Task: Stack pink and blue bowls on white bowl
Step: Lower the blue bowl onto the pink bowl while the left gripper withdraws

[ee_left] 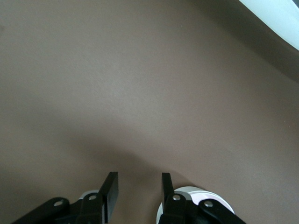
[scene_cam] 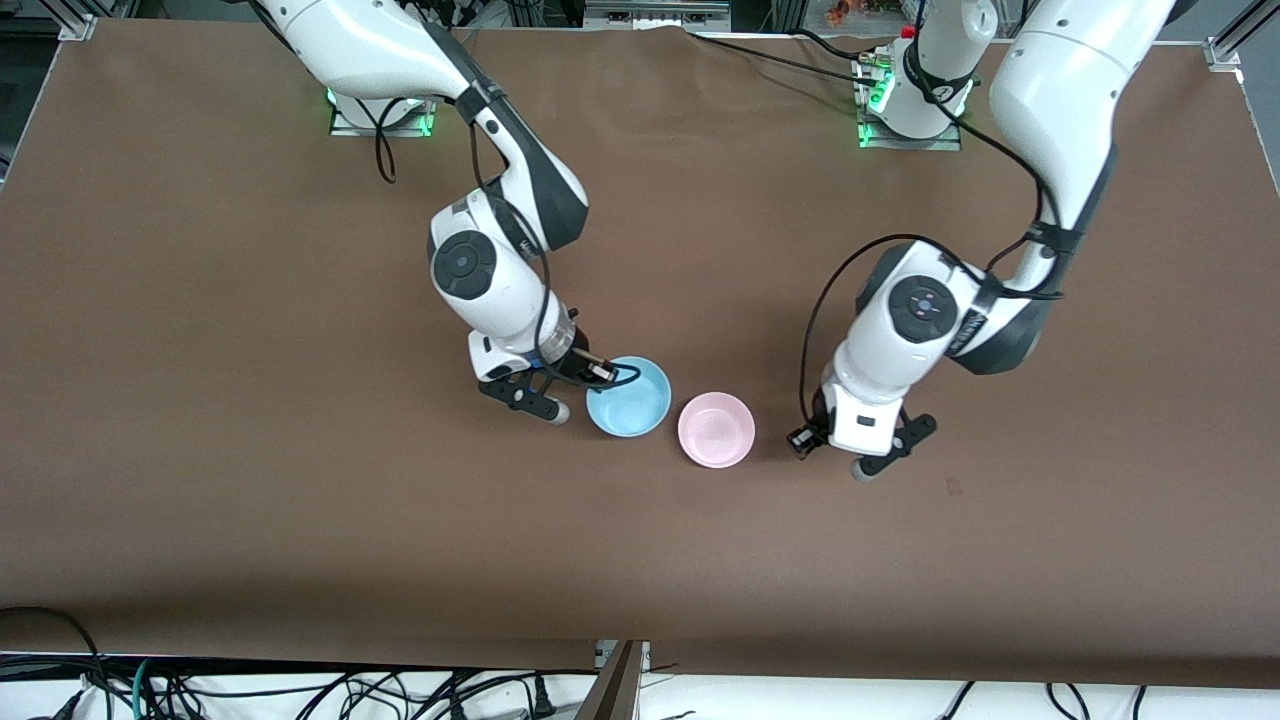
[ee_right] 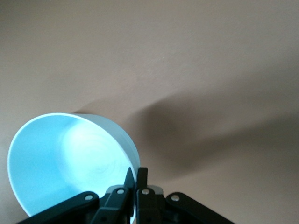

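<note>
The light blue bowl is beside the pale pink bowl near the table's middle. My right gripper is shut on the blue bowl's rim at the side toward the right arm's end. In the right wrist view my right gripper pinches the wall of the blue bowl, which is tilted. My left gripper is well above bare table beside the pink bowl, toward the left arm's end. In the left wrist view my left gripper is open and empty. No white bowl shows on its own.
The brown table cover is bare around the two bowls. A pale curved edge shows at one corner of the left wrist view; I cannot tell what it is. Cables hang along the table's near edge.
</note>
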